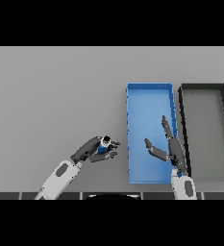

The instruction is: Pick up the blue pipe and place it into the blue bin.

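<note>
You're curling your left hand [95, 150] around the blue pipe [104, 145], left of the blue bin [149, 96], ready for transfer; your right hand [168, 146] is hovering over the bin, fingers straight.

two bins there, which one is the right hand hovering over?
The blue bin, left of the two. The right hand shows over its floor, fingers straight. The dark grey bin lies beyond it, at the right.

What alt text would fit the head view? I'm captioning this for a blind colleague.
The robot's left hand is curled round a small blue pipe just left of an open blue bin on the grey table. Its right hand, fingers straight, shows over the bin's right side, and a dark bin stands to the right of the blue one.
</note>
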{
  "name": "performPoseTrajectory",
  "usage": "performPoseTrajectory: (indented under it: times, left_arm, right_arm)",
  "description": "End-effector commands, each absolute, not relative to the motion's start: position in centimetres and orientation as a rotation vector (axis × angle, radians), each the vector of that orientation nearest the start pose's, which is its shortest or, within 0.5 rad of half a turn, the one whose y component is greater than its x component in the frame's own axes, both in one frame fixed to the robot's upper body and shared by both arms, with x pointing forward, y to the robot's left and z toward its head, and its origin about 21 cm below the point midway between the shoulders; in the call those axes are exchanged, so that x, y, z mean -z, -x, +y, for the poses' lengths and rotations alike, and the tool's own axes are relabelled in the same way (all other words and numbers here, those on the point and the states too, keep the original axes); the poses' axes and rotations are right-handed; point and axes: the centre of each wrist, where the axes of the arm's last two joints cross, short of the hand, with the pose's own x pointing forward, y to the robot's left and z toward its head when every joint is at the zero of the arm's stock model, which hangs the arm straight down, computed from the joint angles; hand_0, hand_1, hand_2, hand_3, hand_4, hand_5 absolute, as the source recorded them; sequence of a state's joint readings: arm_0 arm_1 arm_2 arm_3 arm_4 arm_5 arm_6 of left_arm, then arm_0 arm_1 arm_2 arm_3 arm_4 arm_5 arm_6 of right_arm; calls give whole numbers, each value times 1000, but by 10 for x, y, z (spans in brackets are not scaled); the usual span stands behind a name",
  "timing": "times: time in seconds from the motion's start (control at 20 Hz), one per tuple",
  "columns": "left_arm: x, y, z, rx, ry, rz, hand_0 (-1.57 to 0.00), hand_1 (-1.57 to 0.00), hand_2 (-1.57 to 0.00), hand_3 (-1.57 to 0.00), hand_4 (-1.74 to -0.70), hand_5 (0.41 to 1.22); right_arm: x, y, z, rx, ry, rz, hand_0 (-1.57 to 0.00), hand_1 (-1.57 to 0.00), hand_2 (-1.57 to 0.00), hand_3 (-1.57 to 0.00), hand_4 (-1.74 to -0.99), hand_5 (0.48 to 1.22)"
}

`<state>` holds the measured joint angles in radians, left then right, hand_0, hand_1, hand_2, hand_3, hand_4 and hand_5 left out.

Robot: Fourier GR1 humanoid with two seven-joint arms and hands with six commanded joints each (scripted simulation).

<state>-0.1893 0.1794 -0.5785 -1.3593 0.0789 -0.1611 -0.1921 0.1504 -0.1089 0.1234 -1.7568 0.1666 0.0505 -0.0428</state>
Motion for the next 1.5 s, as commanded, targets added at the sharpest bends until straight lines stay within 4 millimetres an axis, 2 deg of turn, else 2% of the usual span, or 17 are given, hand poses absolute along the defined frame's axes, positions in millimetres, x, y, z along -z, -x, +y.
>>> performPoseTrajectory:
  times: [0.0,0.1,0.3,0.5,0.75,0.9,1.05,1.1,1.2,1.35,1.45]
  left_arm:
    - [19,-252,131,713,508,-1568,-1428,-1451,-1459,-1382,-1692,1172]
    - [10,-252,124,676,536,-1620,-1479,-1494,-1499,-1423,-1710,1190]
    - [-18,-251,113,677,609,-1707,-1533,-1540,-1542,-1461,-1728,1208]
    - [-40,-249,106,718,610,-1699,-1556,-1558,-1559,-1486,-1736,1216]
    - [-46,-249,102,759,588,-1672,-1566,-1567,-1567,-1496,-1739,1219]
    - [-43,-248,104,762,575,-1655,-1568,-1569,-1569,-1495,-1740,1219]
    - [-39,-247,104,770,575,-1650,-1570,-1570,-1570,-1495,-1741,1220]
    - [-39,-247,103,771,570,-1653,-1570,-1570,-1570,-1495,-1741,1220]
    - [-42,-246,104,769,576,-1659,-1570,-1570,-1570,-1497,-1741,1220]
    - [-43,-249,103,778,574,-1651,-1571,-1571,-1571,-1494,-1741,1221]
    - [-45,-249,99,779,579,-1662,-1571,-1571,-1571,-1491,-1741,1221]
  right_arm:
    - [-13,-210,-235,-313,109,-1628,1,1,1,1,-1189,601]
    - [-9,-209,-233,-315,109,-1624,1,1,1,1,-1187,603]
    - [-15,-209,-237,-324,129,-1642,1,1,1,1,-1172,603]
    - [-13,-205,-238,-325,129,-1649,1,1,1,1,-1144,601]
    - [-15,-211,-236,-341,129,-1660,1,1,1,1,-1127,605]
    - [-18,-221,-243,-371,100,-1650,1,1,1,1,-1178,605]
    - [-22,-227,-248,-385,23,-1677,1,1,1,1,-1186,615]
    - [-26,-229,-252,-378,-45,-1715,1,1,1,1,-1196,622]
    - [-45,-235,-258,-383,-244,-1760,1,1,1,1,-1212,589]
    - [-89,-240,-264,-540,-413,-1763,1,1,1,1,-1282,537]
    - [-113,-243,-254,-664,-487,-1735,1,1,1,1,-1314,500]
